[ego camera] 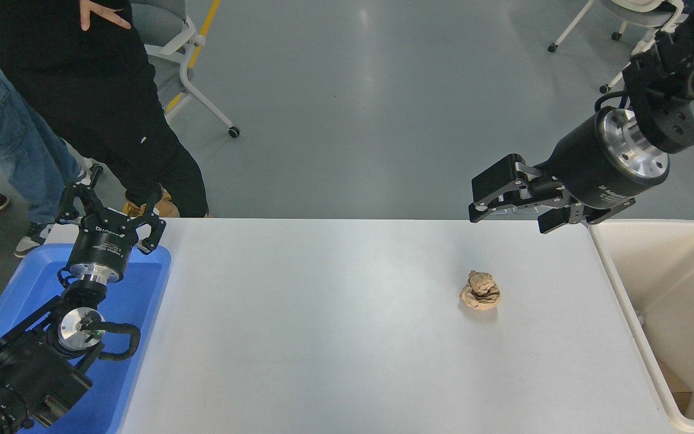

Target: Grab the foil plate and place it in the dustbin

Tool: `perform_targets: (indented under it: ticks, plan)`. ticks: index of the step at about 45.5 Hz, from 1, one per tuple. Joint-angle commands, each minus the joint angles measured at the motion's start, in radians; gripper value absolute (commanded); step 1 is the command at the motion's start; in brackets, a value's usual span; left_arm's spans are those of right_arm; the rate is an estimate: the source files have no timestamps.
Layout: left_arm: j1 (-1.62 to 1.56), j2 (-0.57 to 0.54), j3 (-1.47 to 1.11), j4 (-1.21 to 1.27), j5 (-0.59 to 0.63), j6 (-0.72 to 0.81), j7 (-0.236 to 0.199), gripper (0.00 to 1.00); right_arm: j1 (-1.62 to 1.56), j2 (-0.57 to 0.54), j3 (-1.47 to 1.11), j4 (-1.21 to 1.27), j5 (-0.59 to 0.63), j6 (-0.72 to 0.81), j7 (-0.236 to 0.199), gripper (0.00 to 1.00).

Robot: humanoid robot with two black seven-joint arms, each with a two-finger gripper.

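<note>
The dustbin (630,289) stands against the bench's (335,337) right end, cut off by the frame's right and bottom edges; a scrap of something silvery shows low against its left inner wall, too little to make out as the foil plate. The right gripper (512,208) hangs above the bench's far edge, just left of the dustbin, jaws parted and holding nothing. A crumpled paper wad (480,290) lies left of the dustbin with open bench around it. The left gripper (112,208) is parked over the blue bin (142,289), jaws spread.
</note>
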Motion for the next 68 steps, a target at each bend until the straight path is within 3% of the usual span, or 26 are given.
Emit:
perform_targets:
  ticks: [1, 68]
  plan:
    - [0.0, 0.0, 0.0, 0.0, 0.0, 0.0, 0.0, 0.99, -0.002, 0.0, 0.0, 0.0, 0.0, 0.0, 0.0, 1.0]
    - [0.0, 0.0, 0.0, 0.0, 0.0, 0.0, 0.0, 0.99, -0.006, 0.048, 0.002, -0.003, 0.014, 0.001, 0.003, 1.0]
